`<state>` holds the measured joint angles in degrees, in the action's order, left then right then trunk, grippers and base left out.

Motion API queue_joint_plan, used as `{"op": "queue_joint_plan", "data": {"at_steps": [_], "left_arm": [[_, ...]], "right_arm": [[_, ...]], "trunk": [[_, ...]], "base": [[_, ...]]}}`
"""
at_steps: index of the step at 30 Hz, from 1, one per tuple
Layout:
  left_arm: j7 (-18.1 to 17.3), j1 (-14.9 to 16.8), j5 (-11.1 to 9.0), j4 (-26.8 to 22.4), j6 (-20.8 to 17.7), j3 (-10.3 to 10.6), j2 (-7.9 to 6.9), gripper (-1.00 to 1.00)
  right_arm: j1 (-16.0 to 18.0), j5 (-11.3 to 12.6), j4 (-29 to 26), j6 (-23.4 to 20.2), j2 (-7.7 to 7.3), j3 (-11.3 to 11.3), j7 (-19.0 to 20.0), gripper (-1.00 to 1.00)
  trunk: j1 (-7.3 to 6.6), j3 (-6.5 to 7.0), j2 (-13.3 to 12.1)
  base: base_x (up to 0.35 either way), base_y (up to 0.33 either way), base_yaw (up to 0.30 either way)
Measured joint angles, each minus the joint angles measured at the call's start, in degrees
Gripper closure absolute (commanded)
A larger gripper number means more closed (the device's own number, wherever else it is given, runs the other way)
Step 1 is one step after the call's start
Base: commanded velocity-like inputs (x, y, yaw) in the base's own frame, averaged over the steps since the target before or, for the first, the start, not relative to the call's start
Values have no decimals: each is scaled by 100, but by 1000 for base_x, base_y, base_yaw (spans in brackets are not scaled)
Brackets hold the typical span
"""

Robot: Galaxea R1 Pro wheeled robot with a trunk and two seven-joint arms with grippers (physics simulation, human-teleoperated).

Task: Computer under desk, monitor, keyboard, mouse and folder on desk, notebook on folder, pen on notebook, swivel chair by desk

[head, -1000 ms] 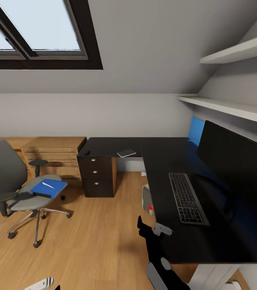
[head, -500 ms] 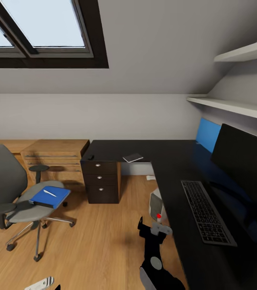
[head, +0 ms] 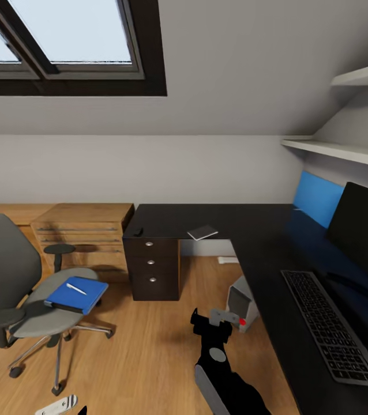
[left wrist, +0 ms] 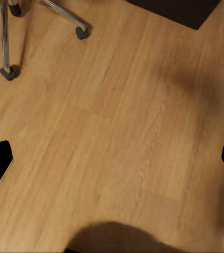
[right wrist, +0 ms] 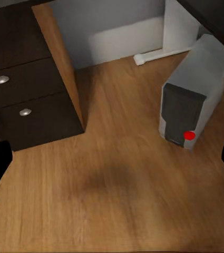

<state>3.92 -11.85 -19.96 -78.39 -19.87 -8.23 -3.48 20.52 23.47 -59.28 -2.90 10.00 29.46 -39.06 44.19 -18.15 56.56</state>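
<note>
right tool (head: pixel 210 319) beside computer (head: pixel 241 300), jaws apart.

An attic home office: skylight (head: pixel 63 40) in a sloped ceiling, black desk (head: pixel 253 230), swivel chair (head: pixel 28 282), wood floor (head: pixel 143 351).

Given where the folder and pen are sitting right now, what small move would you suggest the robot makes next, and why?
Probably roll a little nearer the swivel chair. The blue folder lies on its seat with the pen on top, across bare floor from both arms, while the keyboard and monitor already sit on the desk. The right hand hangs over the floor, and looks open and empty.
</note>
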Motion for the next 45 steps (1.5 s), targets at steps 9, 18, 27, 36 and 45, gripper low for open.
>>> {"op": "queue_joint_plan", "data": {"at_steps": [9,18,27,36,45], "left_arm": [[0,0,0,0,0,5,0,-100],[0,0,2,-6,5,8,0,-100],[9,0,9,-5,142,181,-1,-100],[6,0,9,3,201,259,-4,-100],[18,0,7,10,195,272,-9,-100]], "right_arm": [[-1,197,-103,-6,0,-11,-19,-100],[-1,218,-143,8,0,-9,-11,-100],[-7,217,-242,12,0,-11,-22,-100],[-4,213,-244,12,0,-11,-21,-100],[-10,194,-244,12,0,-5,-24,-100]], "trunk": [[0,0,0],[0,0,0],[0,0,1],[-175,143,-319],[-239,198,-442]], "base": [[256,254,0],[267,219,0],[323,-3,62],[294,-129,70],[106,-3,81]]}}
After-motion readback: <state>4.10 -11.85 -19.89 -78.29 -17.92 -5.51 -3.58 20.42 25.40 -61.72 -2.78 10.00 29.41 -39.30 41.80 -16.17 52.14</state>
